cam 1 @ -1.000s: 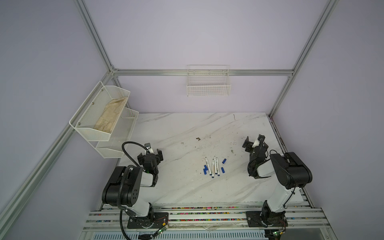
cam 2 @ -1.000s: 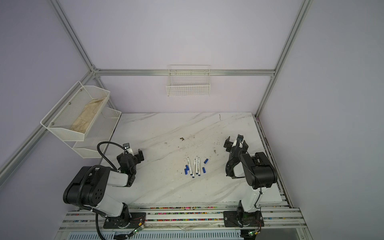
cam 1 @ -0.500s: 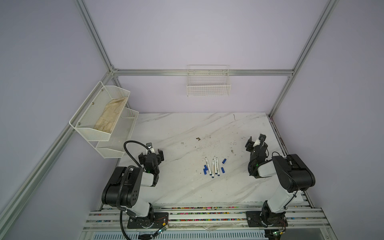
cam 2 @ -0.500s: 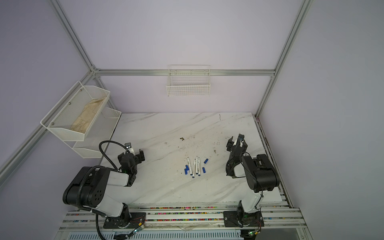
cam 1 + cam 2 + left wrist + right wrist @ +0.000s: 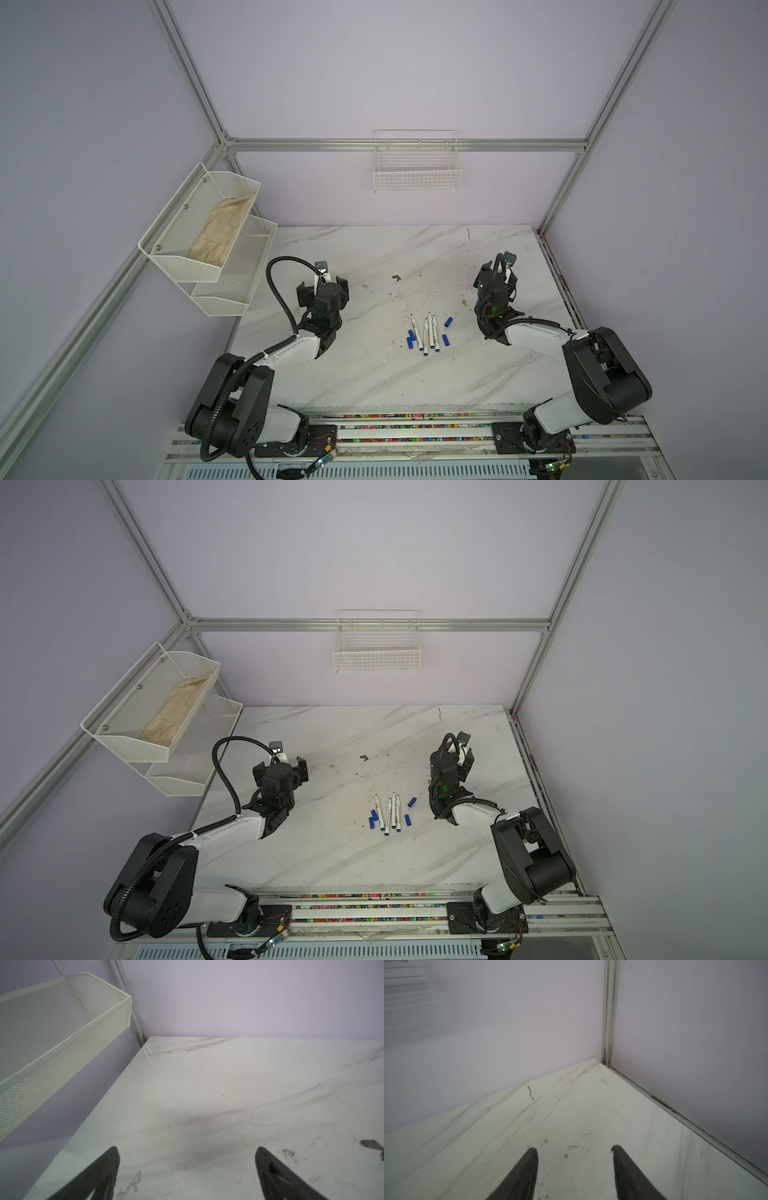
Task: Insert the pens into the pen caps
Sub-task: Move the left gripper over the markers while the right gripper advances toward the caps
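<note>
Your pens (image 5: 426, 334) lie in a close row in the middle of the table (image 5: 374, 382), between the two arms. Their long axes run from the front rail (image 5: 415, 432) toward the back wall (image 5: 415, 83), tips apparently toward the wall, though they are small in both top views. The pen caps (image 5: 448, 321) lie loose just beside the row, two on each side. Your left gripper (image 5: 187, 1153) is spread wide and holds nothing. Your right gripper (image 5: 575, 1151) also has its jaws apart, less widely, over bare table. Both point toward the back corners, so the pens lie behind and inward of each pincer and neither wrist view shows them. The right one looks somewhat nearer: turn it back inward, jaws set across a barrel
</note>
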You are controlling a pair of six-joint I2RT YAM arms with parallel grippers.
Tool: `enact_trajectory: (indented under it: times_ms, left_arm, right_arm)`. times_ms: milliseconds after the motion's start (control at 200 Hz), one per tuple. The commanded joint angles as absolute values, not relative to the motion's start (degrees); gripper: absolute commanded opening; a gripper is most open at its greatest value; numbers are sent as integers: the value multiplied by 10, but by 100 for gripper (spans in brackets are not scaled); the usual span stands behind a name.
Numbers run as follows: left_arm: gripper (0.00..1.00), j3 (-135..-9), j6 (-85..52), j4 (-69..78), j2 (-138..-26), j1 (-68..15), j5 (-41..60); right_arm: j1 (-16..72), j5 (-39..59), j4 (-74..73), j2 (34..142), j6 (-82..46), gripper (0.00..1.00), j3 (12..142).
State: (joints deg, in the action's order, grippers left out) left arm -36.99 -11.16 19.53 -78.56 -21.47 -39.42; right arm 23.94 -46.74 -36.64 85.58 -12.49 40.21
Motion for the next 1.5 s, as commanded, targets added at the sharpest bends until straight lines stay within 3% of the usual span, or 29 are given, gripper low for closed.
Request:
enact_trajectory:
  times_ms: [0, 145, 390, 1140, 1495]
  left_arm:
    - [100, -434, -208, 89, -800, -268, -429]
    - [100, -468, -231, 51, -848, -328, -401]
    - [100, -514, -263, -35, -860, -371, -223]
    - [100, -667, -183, -130, -978, -438, -97]
    - [82, -724, -160, -187, -1026, -440, -63]
  right_arm:
    - [249, -452, -282, 829, -191, 61, 413]
    - [266, -408, -319, 836, -144, 62, 411]
    - [266, -408, -310, 854, -139, 62, 423]
    - [266, -352, -260, 885, -152, 62, 457]
    - [266, -349, -247, 893, -156, 62, 468]
